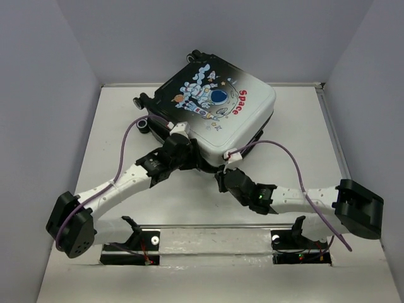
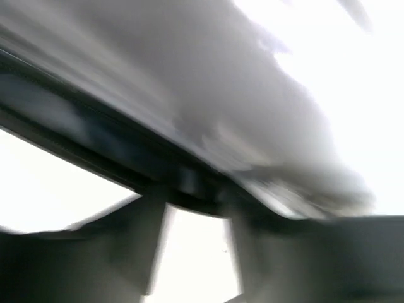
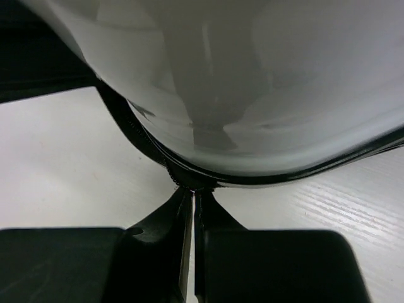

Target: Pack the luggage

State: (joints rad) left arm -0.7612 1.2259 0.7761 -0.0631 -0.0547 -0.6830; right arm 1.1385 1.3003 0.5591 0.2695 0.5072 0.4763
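The luggage lies flat at the table's middle back with its lid down and the astronaut and red "Space" print facing up. My left gripper is at its near left edge. In the blurred left wrist view the gripper is open, and the shell and its dark rim are just above the fingers. My right gripper is at the near corner. In the right wrist view it is shut, and its tips pinch a small black bump on the zipper band under the white shell.
The suitcase wheels stick out at its left and far sides. White walls enclose the table on the left, right and back. Two black arm mounts sit at the near edge. Purple cables loop over both arms.
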